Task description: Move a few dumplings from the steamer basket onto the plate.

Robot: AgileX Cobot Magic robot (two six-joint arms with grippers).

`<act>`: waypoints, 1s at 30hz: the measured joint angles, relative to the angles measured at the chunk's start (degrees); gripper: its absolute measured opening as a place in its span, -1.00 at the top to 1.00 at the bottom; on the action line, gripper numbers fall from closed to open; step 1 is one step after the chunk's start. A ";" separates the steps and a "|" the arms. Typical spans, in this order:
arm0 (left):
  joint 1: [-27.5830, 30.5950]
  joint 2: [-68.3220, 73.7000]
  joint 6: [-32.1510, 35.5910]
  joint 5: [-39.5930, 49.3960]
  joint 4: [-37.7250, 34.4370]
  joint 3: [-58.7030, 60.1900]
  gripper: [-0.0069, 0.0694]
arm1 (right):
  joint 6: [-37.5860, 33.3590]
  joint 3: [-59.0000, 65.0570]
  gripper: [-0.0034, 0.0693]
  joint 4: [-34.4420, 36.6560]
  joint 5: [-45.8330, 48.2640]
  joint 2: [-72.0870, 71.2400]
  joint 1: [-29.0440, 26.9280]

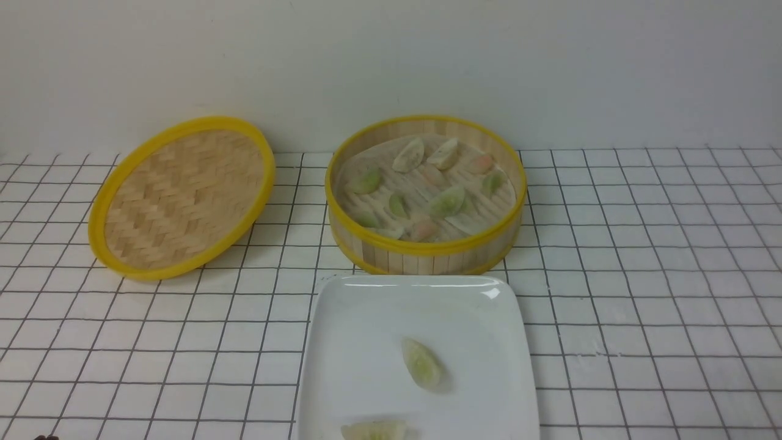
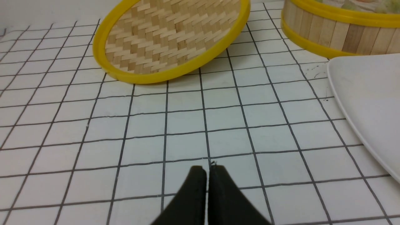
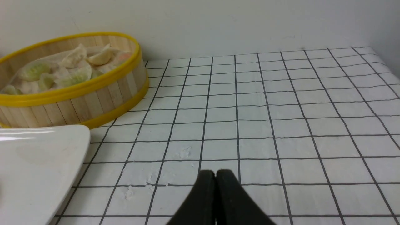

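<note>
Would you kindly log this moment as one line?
left gripper shut, empty | right gripper shut, empty | two dumplings on plate | rest in steamer basket

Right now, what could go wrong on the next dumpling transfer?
1. Dumplings lie crowded in the basket; a pinch may catch two or tear a skin.
2. The plate sits right against the basket; a low reach could clip its far rim.
3. One plate dumpling sits at the near edge; a nudge might push it off.
</note>
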 joint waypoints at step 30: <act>0.00 0.00 0.00 0.00 0.00 0.00 0.83 | 0.56 0.00 0.94 0.00 0.04 0.00 0.00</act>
